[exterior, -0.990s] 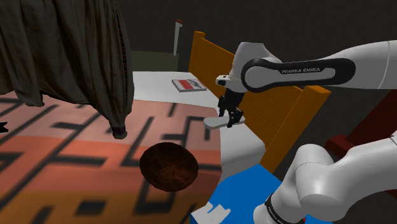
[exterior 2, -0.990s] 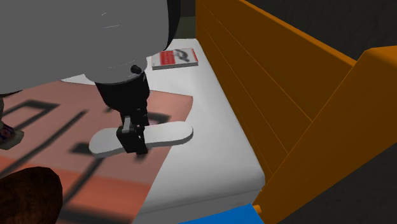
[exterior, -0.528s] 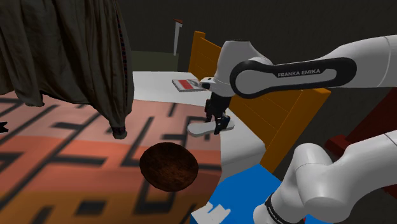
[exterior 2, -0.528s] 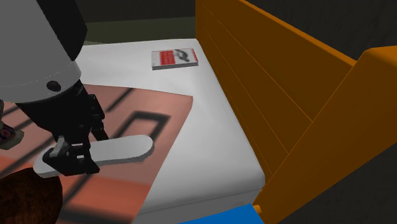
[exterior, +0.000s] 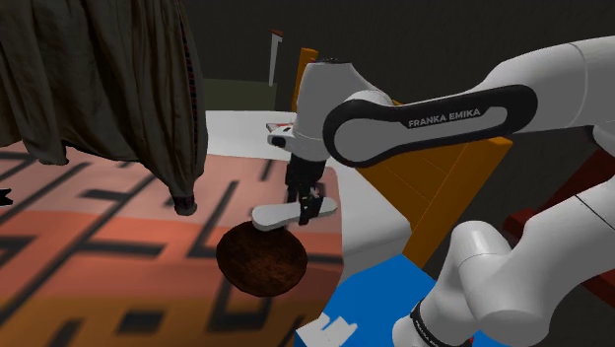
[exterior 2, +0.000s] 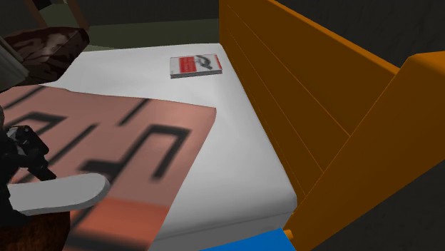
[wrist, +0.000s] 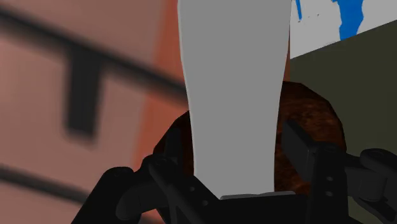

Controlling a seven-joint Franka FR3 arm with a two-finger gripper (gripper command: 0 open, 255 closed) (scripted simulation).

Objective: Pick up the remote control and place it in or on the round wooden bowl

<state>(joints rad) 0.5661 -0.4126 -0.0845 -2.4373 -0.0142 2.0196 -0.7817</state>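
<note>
My black gripper (exterior: 305, 200) is shut on a flat, pale grey remote control (exterior: 292, 211) and holds it level in the air. The remote hangs just above the far rim of a round, dark brown bowl (exterior: 261, 258), which rests on the salmon patterned cover (exterior: 99, 237). In the second exterior view the remote (exterior 2: 57, 194) sticks out from the gripper (exterior 2: 18, 160) at the left edge, over the bowl (exterior 2: 36, 232). In the wrist view both black fingers (wrist: 312, 165) clasp the remote (wrist: 232, 95), and the bowl (wrist: 312, 118) lies right beyond it.
A red and white book (exterior 2: 195, 65) lies on the white mattress (exterior 2: 235, 142) farther back. An orange bed frame (exterior 2: 321, 107) walls off the second exterior view's right side. A dark curtain (exterior: 108, 79) hangs over the shoulder view's left. A blue sheet (exterior: 379, 296) lies near the stand.
The arm has carried the remote toward the shoulder view's left and a little lower, from over the mattress edge to above the bowl. The grip has stayed shut.
</note>
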